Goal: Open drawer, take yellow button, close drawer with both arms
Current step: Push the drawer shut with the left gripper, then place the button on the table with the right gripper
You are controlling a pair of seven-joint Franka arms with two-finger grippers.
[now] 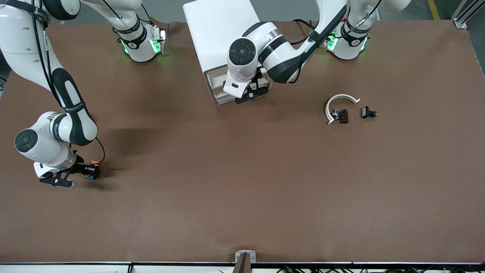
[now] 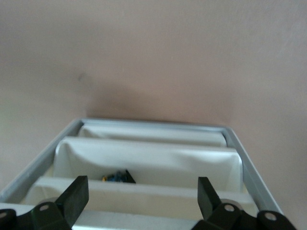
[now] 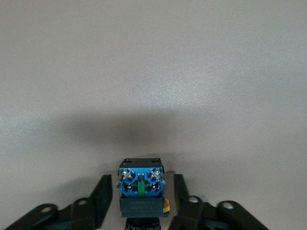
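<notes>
The white cabinet [image 1: 221,34] stands between the two arm bases. My left gripper [image 1: 252,93] is open at its front. In the left wrist view the gripper [image 2: 144,188] straddles the cream edge of the nearest drawer [image 2: 144,194]; the drawer fronts lie stepped out below it. A small blue and black part [image 2: 117,177] lies in one tray. My right gripper [image 1: 90,170] is low over the table at the right arm's end. Its fingers [image 3: 103,191] are open around the button [image 3: 140,189], with a small gap on each side. The button's blue body [image 1: 93,175] faces up toward the wrist.
A white curved piece [image 1: 341,103] lies toward the left arm's end, with a black clip [image 1: 341,115] inside its arc and another black clip [image 1: 368,112] beside it. A small bracket [image 1: 245,258] sits at the table edge nearest the front camera.
</notes>
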